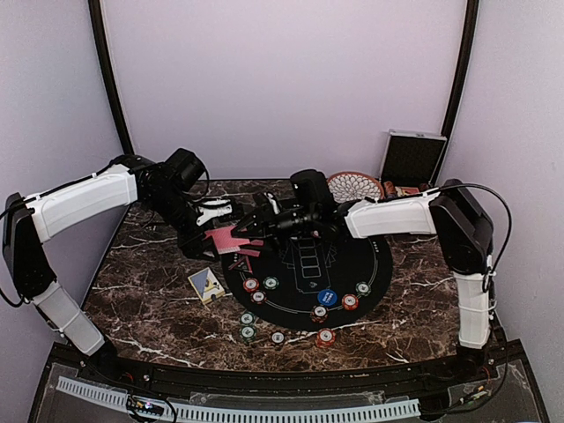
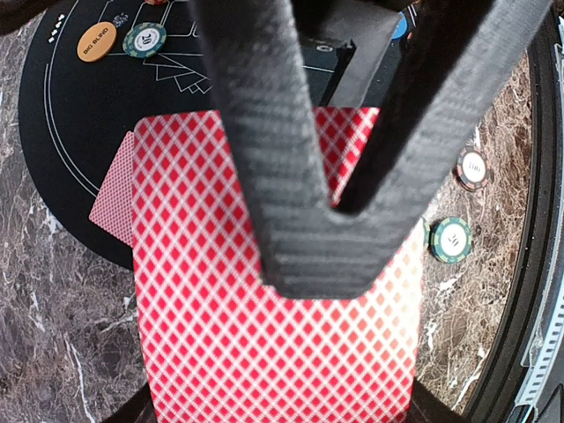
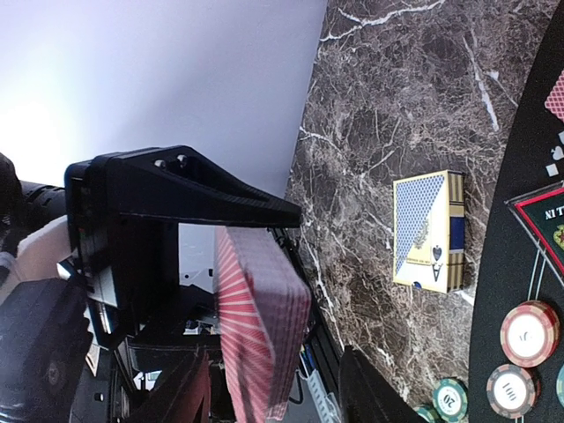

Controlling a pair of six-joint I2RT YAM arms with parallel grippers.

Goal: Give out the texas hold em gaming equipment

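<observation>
the left gripper (image 2: 328,251) is pressed together on the deck (image 2: 203,335), holding it red backs up in the air over the left rim of the mat (image 1: 352,264). the right gripper (image 3: 322,286) is at the deck with jaws spread. the deck's end lies between its fingers, one just beside it and the other apart. one card (image 2: 113,189) lies face down on the mat beneath. further along the mat are an orange disc (image 2: 96,41) and chips (image 3: 529,333). a card box (image 3: 429,231) lies on the table (image 3: 397,106) just off the mat.
</observation>
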